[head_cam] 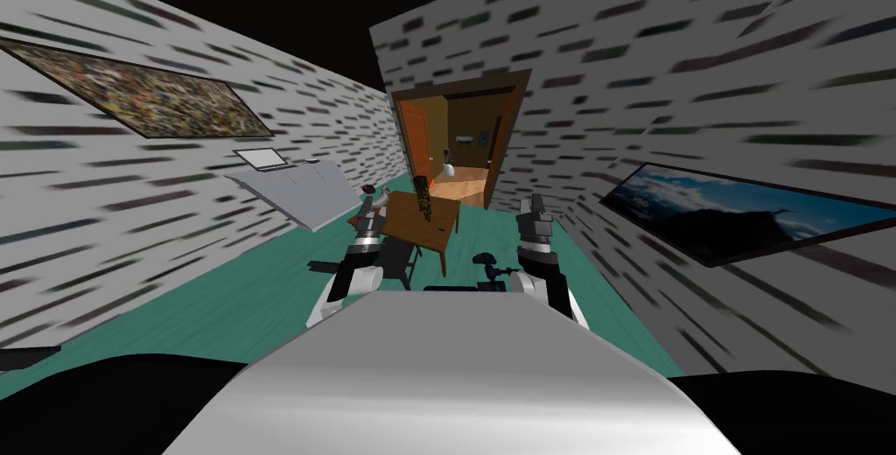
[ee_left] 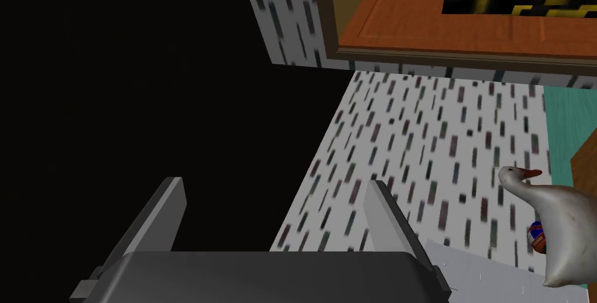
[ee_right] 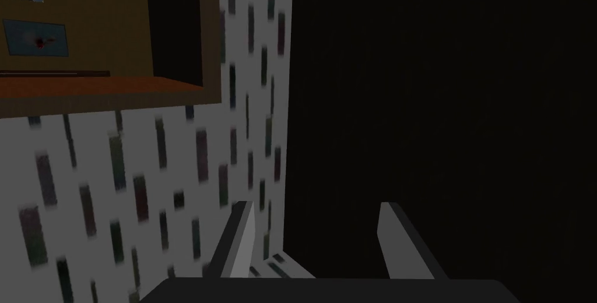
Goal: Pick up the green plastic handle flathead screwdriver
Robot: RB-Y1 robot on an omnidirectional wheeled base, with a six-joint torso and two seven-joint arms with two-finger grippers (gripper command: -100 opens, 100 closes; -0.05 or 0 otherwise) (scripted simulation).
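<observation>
In the room ahead: 1 brown bench (head_cam: 429, 222) and 1 white bench (head_cam: 302, 192), beyond both arms.
Screwdriver: too small to tell; I judge it lies on a bench.
Left end effector (ee_left: 275, 182): 2 fingers apart, empty.
Right end effector (ee_right: 317, 204): 2 fingers apart, empty.
Why: arms raised and ready, likely for the approach.

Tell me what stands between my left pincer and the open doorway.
Head view: a small brown table carrying a black-and-yellow object stands between left pincer and doorway.
</observation>
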